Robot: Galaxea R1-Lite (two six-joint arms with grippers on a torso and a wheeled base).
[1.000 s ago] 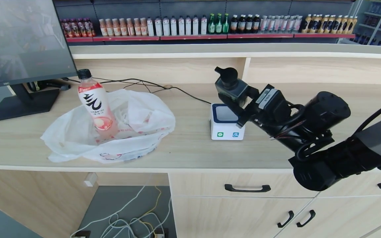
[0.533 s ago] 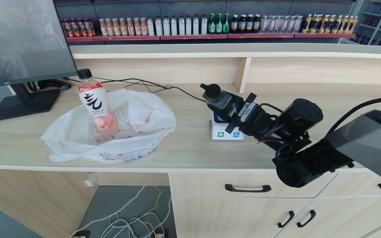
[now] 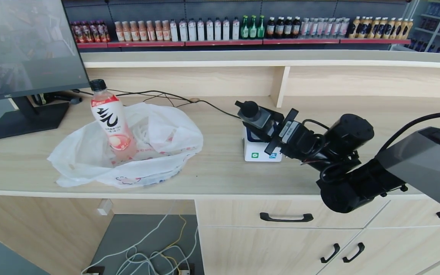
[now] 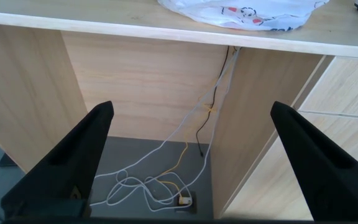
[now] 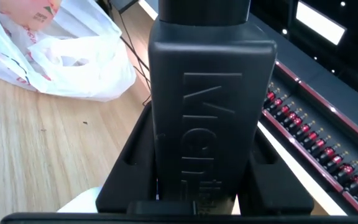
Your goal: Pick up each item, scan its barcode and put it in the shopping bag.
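Note:
My right gripper [image 3: 278, 131] is shut on a dark grey pump bottle [image 3: 255, 114], held tilted just above the white scanner box [image 3: 257, 152]. In the right wrist view the dark bottle [image 5: 210, 118] stands between the jaws of the right gripper [image 5: 202, 186], and a corner of the scanner [image 5: 82, 205] shows under it. A pink drink bottle [image 3: 110, 121] stands upright in the white shopping bag [image 3: 155, 152] on the counter's left half. My left gripper [image 4: 191, 162] hangs open below the counter edge, holding nothing.
A monitor [image 3: 21, 46] on a black stand sits at the counter's far left, with cables [image 3: 159, 94] running behind the bag. A raised back ledge [image 3: 281, 61] borders the counter. Drawers with black handles [image 3: 285, 218] are below. Loose wires [image 4: 166, 186] lie on the floor.
My right arm has come down and to the left with the dark bottle, from above the scanner to just over it. In the last half second it barely shifted.

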